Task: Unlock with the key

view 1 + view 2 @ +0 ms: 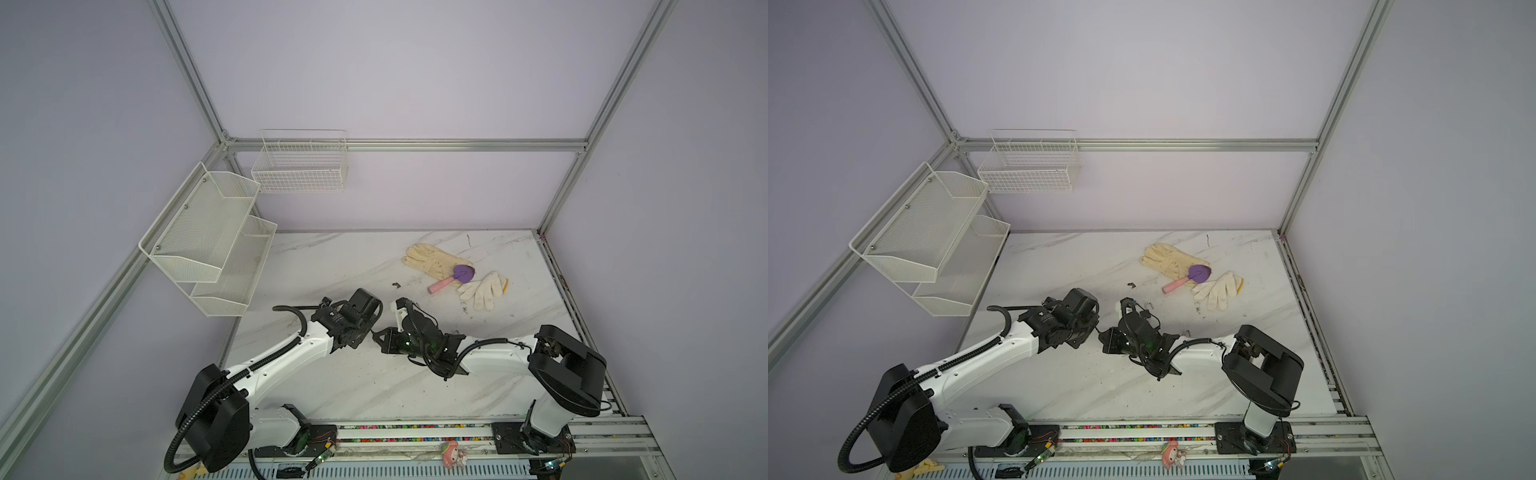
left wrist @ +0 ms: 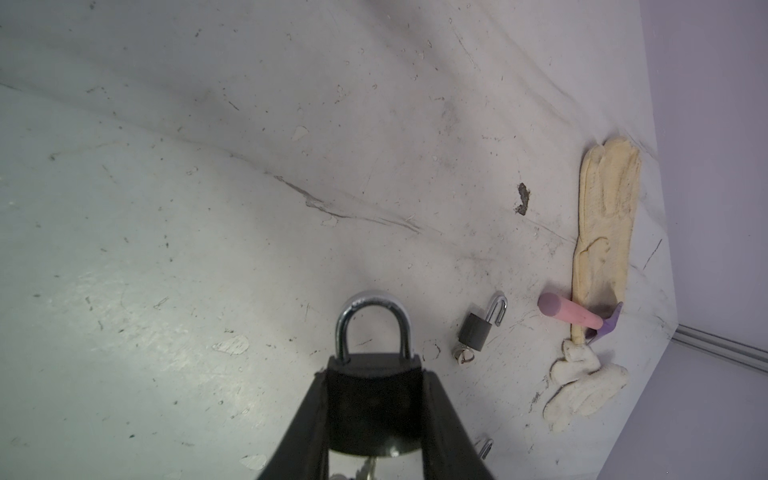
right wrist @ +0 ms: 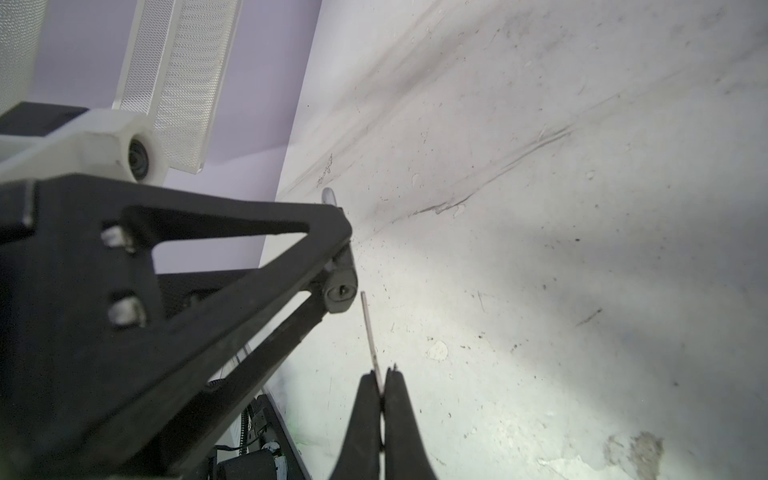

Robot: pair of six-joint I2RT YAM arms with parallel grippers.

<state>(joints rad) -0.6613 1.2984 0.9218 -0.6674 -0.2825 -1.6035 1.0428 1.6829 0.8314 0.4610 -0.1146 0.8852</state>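
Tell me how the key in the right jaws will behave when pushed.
The key looks thin, flat metal: probably stiff and light. Pinched only at one end, it may pivot or slip if it meets the padlock off-centre.

padlocks: two are showing whole, large padlock [image 2: 372, 399] and small padlock [image 2: 478, 330], with one lone shackle [image 2: 485, 448] peeking in | keys: one key [image 3: 371, 336] is showing for certain | gloves: two are lying, yellow glove [image 1: 432, 259] and white glove [image 1: 484, 291] | trowels: one trowel [image 1: 463, 273] is lying | wall racks: two are hanging, wire basket [image 1: 299, 174] and mesh rack [image 1: 199, 232]
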